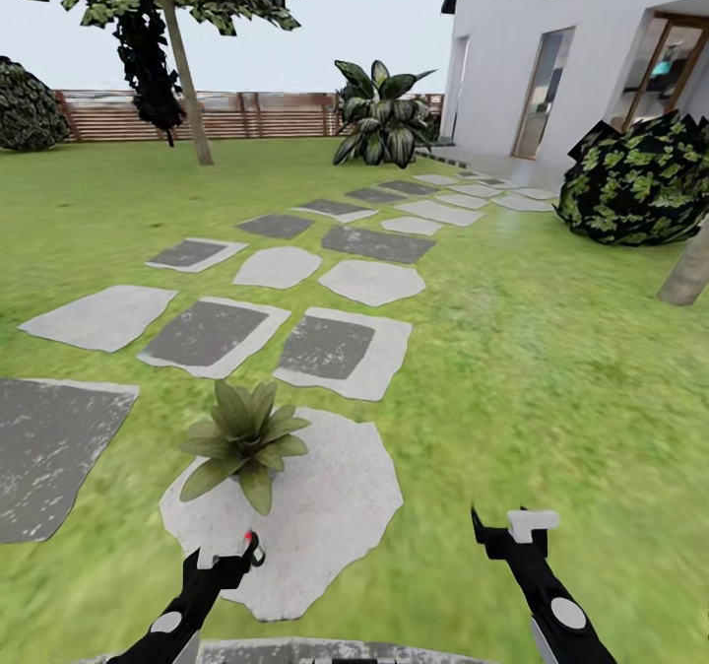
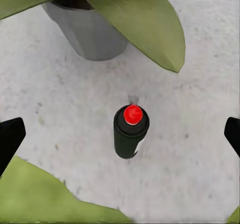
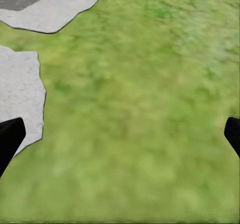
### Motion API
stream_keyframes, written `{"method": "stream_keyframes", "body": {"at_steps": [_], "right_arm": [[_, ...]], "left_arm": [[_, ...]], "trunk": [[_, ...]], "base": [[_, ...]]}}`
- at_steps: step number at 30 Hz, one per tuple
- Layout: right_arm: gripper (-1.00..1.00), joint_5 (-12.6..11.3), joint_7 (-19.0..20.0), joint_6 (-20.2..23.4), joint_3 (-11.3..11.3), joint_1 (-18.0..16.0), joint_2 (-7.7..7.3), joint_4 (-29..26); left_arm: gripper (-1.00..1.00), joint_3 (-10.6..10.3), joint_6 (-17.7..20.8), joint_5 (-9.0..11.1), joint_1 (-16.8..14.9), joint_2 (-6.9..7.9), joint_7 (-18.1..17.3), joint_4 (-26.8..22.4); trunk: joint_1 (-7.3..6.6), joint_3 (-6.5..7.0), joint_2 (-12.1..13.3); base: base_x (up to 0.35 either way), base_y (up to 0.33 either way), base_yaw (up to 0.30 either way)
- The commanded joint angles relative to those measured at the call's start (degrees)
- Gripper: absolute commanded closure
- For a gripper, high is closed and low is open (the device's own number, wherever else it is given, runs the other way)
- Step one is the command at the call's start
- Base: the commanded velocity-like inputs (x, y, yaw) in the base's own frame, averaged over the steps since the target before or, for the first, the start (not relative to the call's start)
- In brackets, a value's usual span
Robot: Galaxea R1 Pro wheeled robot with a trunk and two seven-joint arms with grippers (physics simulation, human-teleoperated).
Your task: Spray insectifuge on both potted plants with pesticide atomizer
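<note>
Pesticide atomizer (image 2: 131,131) stands upright on the pale stepping stone (image 1: 325,516), red spray head up, centred between the left gripper (image 2: 120,136) fingertips (image 2: 10,136), jaws spread wide, not touching it. Potted plant (image 1: 241,437) sits on the same stone at 12 o'clock from the bottle, near it; its grey pot (image 2: 90,32) and leaves show in the left wrist view. Right gripper (image 3: 120,136) hangs over lawn (image 3: 150,109), jaws spread, nothing between them.
</note>
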Motion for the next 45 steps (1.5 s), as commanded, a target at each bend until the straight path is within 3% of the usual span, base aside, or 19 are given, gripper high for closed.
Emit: {"method": "stream_keyframes", "body": {"at_steps": [1, 20, 36, 45], "right_arm": [[-1.00, 0.1, 0.0, -0.2, 0.0, 0.0, 0.02, 0.0], [-1.00, 0.0, 0.0, -0.2, 0.0, 0.0, 0.05, 0.1], [-1.00, 0.1, 0.0, -0.2, 0.0, 0.0, 0.11, 0.1], [-1.00, 0.1, -0.1, -0.2, 0.0, 0.0, 0.11, 0.1]], "left_arm": [[-1.00, 0.4, -0.2, 0.0, 0.0, -0.03, -0.4, 0.1], [-1.00, 0.3, -0.2, 0.0, 0.0, -0.11, -0.4, 0.1], [-1.00, 0.3, -0.2, -0.1, 0.0, -0.11, -0.4, 0.1], [-1.00, 0.3, -0.3, -0.1, 0.0, -0.11, -0.3, 0.1]], "trunk": [[0.01, -0.37, 0.0], [0.50, -6.28, -0.3], [0.91, -9.91, -0.5], [0.91, -9.91, -0.5]], "base": [[0.000, 0.000, 0.000], [0.000, 0.000, 0.000], [0.000, 0.000, 0.000], [0.046, 0.000, 0.000]]}}
